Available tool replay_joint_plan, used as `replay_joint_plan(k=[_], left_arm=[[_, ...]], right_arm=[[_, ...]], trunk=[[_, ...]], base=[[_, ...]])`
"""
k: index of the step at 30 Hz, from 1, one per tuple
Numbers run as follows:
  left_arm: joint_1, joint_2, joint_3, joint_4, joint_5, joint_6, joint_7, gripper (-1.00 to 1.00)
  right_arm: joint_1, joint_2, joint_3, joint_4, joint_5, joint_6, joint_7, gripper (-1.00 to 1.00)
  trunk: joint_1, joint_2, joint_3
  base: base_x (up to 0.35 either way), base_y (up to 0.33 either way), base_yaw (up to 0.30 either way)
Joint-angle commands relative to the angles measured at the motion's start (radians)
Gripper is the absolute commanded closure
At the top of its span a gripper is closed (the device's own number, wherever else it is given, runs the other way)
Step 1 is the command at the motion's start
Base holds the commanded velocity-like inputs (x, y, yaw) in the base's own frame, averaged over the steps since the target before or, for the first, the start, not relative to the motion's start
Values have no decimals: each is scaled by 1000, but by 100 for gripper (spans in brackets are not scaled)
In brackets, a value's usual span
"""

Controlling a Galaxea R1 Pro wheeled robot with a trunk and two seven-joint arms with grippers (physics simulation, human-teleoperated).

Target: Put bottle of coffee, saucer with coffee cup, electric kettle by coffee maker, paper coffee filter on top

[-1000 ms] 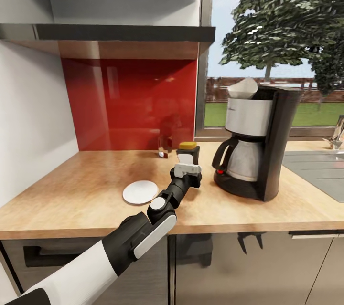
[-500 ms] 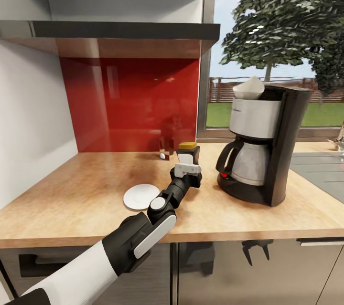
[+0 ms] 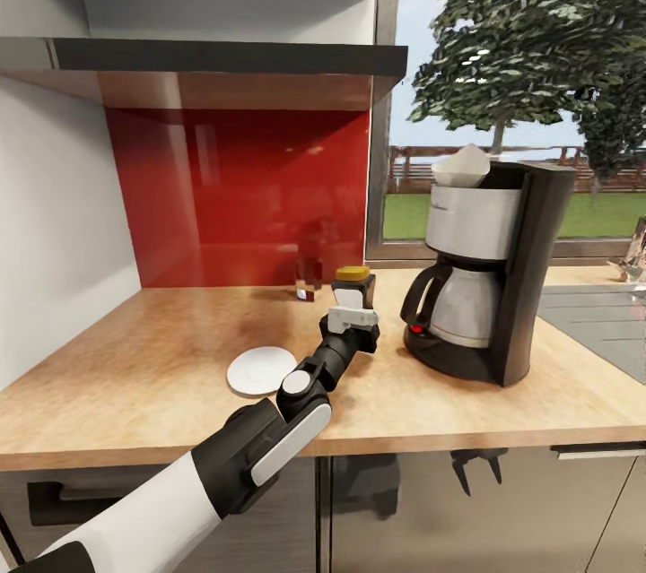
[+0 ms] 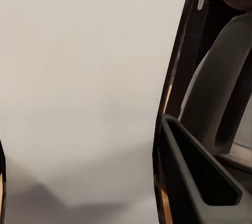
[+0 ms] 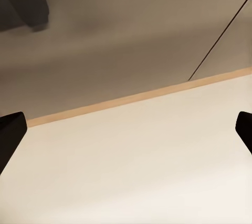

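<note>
I had the left arm stretched forward over the kitchen countertop (image 3: 135, 358), its left gripper (image 3: 352, 322) clamped around the bottle of coffee (image 3: 353, 284), which sat just left of the coffee maker (image 3: 489, 268). The paper coffee filter (image 3: 460, 168) topped the machine; the saucer (image 3: 257, 371) lay near the arm's wrist. The bottle's label showed between the gripper's fingers. My right gripper's (image 5: 126, 129) dark fingertips (image 5: 10, 134) were spread wide.

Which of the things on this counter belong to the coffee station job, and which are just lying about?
Job:
coffee maker
paper filter
coffee bottle
saucer
countertop
shelf

Lying about:
small brownish glass
sink
</note>
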Motion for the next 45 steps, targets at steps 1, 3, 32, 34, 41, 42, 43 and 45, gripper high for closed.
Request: replay_joint_plan(k=[1,3,32,34,41,42,43,45], left_arm=[[-1,0,-3,-1,2,2,6,100],[-1,0,-3,-1,2,3,6,100],[-1,0,-3,0,2,4,6,100],[-1,0,-3,0,2,4,6,100],[-1,0,-3,0,2,4,6,100],[-1,0,-3,0,2,4,6,100],[-1,0,-3,0,2,4,6,100],[-1,0,-3,0,2,4,6,100]], right_arm=[[0,0,0,-1,-10,-1,3,-100],[1,0,0,-1,-11,-1,3,-100],[0,0,0,-1,-10,-1,3,-100],[0,0,0,-1,-11,-1,3,-100],[1,0,0,-1,-11,-1,3,-100],[0,0,0,-1,-11,-1,3,-100],[1,0,0,-1,-10,-1,3,-100],[1,0,0,-1,-11,-1,3,-100]], trunk=[[0,-1,-1],[0,-1,-1],[0,-1,1],[0,-1,1],[0,-1,1],[0,-1,0],[0,-1,-1],[0,-1,-3]], base=[[0,0,-6],[0,0,-3],[0,0,-21],[0,0,0],[0,0,0],[0,0,0],[0,0,0],[0,0,0]])
